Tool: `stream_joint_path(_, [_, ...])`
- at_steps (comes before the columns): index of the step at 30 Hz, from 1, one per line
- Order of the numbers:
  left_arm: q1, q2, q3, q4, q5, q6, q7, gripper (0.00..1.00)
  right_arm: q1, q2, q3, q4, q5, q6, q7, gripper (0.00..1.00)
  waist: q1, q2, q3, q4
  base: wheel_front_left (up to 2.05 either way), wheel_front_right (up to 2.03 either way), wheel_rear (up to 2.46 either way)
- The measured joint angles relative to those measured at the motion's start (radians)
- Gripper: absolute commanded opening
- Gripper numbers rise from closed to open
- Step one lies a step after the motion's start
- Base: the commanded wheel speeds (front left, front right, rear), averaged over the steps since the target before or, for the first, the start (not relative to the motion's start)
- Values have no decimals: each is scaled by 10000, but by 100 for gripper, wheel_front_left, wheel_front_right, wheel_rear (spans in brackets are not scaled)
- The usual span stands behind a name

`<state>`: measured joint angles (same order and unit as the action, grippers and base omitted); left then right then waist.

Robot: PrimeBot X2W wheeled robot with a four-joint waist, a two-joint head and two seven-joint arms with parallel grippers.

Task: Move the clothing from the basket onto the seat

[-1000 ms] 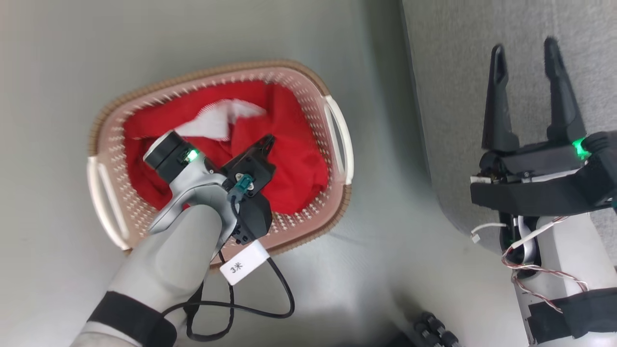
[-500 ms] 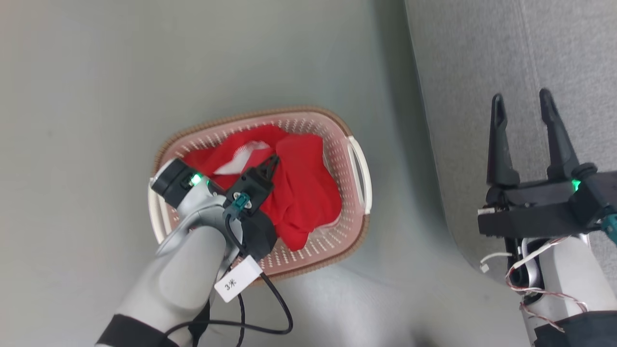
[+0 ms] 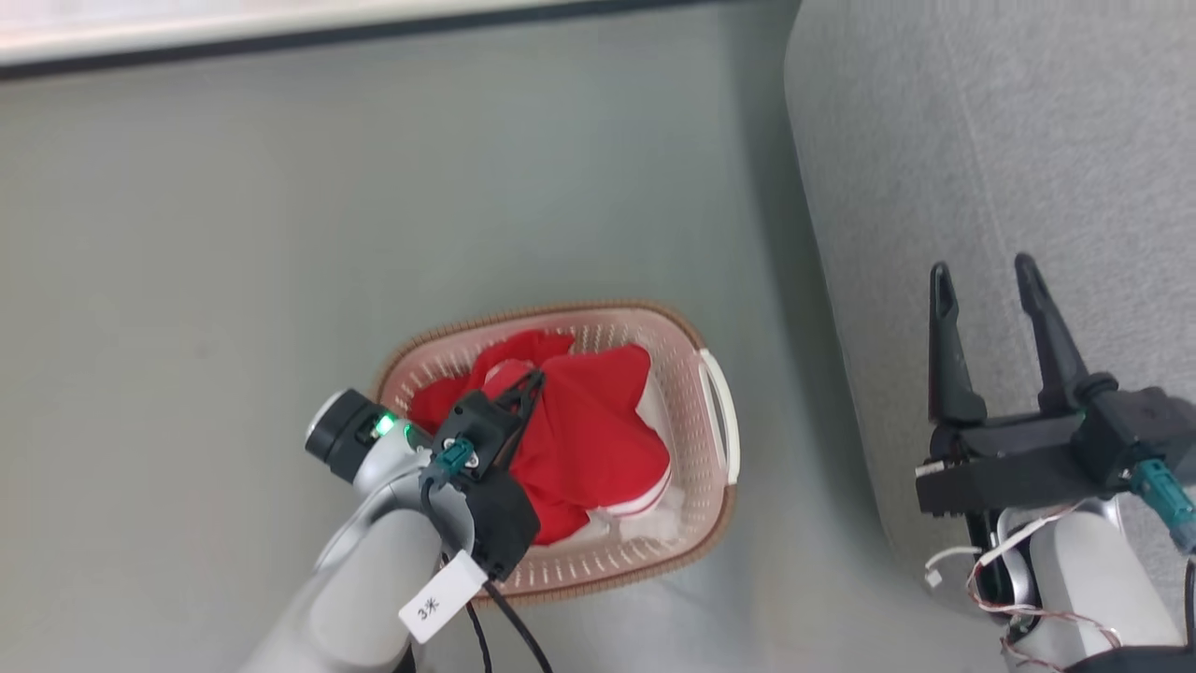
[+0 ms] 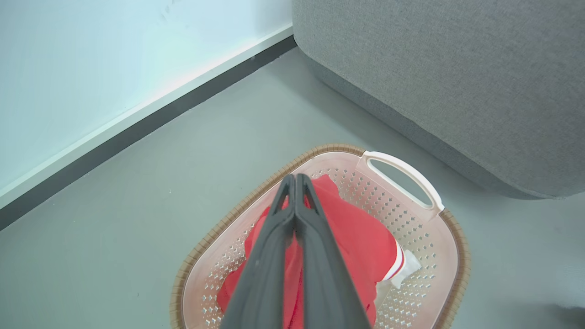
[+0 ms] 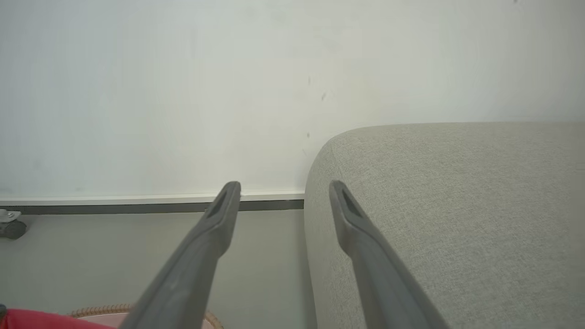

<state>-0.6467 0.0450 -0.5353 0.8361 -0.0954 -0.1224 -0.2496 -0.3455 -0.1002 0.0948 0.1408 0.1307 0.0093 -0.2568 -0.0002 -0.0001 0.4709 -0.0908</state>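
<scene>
Two pincers: the left pincer (image 3: 528,383) is clamped on the red clothing (image 3: 598,439), which bunches up to its tips and hangs into the basket (image 3: 729,421) on the floor (image 3: 280,234). Just right of the basket stands the seat (image 3: 981,140). Over its edge hovers the right pincer (image 3: 980,266), jaws spread wide, holding nothing.

Floor: plain grey (image 3: 280,234), bounded by a dark skirting strip (image 3: 374,33) at its far edge.
Basket (image 3: 598,559): stands on it before me, well short of that edge.
Seat (image 3: 981,140): rests beside the basket.
</scene>
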Motion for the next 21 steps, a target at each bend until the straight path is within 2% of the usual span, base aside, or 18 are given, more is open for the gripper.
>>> stream_joint_path(4, [340, -8, 17, -221, -198, 0, 0, 0, 230, 8, -17, 171, 0, 54, 2, 100, 1, 1, -537, 75, 0, 0, 0])
stream_joint_path(5, [436, -8, 15, -295, -245, 0, 0, 5, 289, 8, -23, 211, 0, 59, 0, 100, 1, 0, -670, 90, 0, 0, 0])
stream_joint_path(6, [538, -8, 13, -382, -291, 0, 0, 14, 342, 10, -25, 255, 0, 84, 2, 100, 1, 0, -806, 104, 0, 0, 0])
stream_joint_path(9, [823, -10, 0, -604, -372, 0, 0, 22, 508, 33, -21, 337, -2, 86, 2, 100, 1, 0, -1207, 141, 0, 0, 0])
stream_joint_path(11, [1026, -10, -2, -807, -525, 6, 0, 49, 630, 46, -17, 414, -2, 86, 2, 100, 0, 0, -1471, 161, 0, 0, 0])
stream_joint_path(12, [1130, -12, -6, -915, -677, 21, 0, 69, 704, 56, -15, 447, 0, 86, 2, 100, 0, 0, -1606, 171, 0, 0, 0])
stream_joint_path(13, [1350, -12, -4, -1112, -882, 84, 0, 100, 844, 75, -8, 516, -2, 92, 2, 100, 0, 0, -1873, 190, 0, 0, 0])
stream_joint_path(21, [2106, -15, 109, -1478, -1275, 270, 0, 100, 1474, 125, -8, 675, 0, 146, 2, 100, 1, 0, -2928, 263, 0, 0, 0])
